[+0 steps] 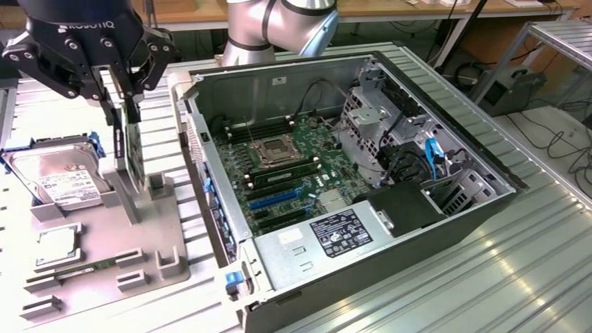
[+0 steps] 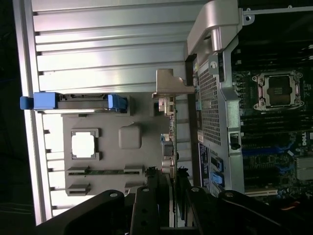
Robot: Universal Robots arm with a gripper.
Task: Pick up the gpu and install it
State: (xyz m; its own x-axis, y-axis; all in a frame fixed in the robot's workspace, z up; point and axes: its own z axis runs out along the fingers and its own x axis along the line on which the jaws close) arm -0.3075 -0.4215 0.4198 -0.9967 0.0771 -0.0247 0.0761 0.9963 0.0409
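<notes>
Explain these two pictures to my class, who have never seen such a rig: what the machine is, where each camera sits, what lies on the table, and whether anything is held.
The machine is one robot arm ending in a black gripper. The exterior view comes from a camera standing off the arm; the wrist view from a camera on the arm's wrist. On the ribbed metal table lie an open computer case and, at the exterior view's left, a grey tray holding a hard drive, a processor and a memory stick; the gpu is upright, at the tray. The gripper is at the gpu's upper edge; whether it grips the card cannot be told.
</notes>
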